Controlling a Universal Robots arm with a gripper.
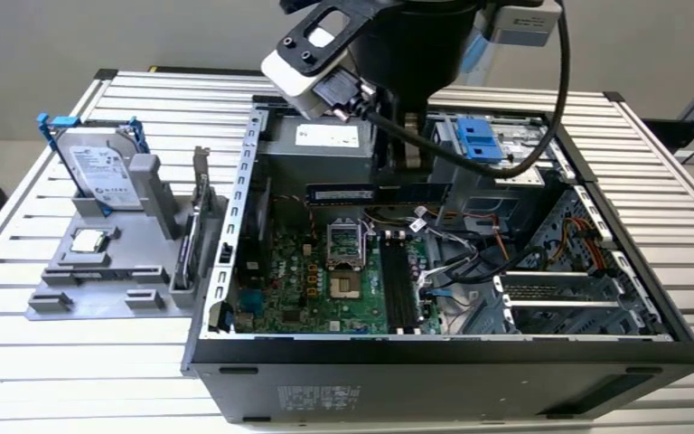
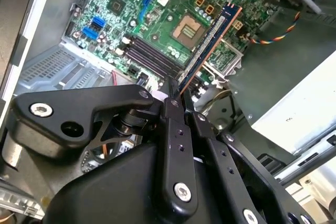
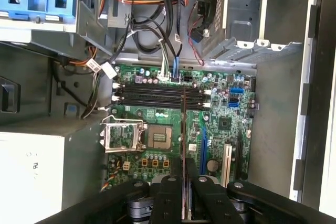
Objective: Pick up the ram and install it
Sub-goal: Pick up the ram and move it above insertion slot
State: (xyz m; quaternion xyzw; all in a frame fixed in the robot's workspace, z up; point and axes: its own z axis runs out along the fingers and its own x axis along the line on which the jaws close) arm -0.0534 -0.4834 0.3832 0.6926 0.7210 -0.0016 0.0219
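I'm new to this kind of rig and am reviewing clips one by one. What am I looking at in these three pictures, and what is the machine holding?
One robot arm works over an open computer case on a slatted metal table. The exterior view looks on from off the arm; both wrist views ride on the arm and look past its black pincer at the green motherboard. The pincer is shut on the ram, a thin dark stick, held in the air above the motherboard, not in its long black slots. At the exterior view's left, a grey holder carries a hard drive.
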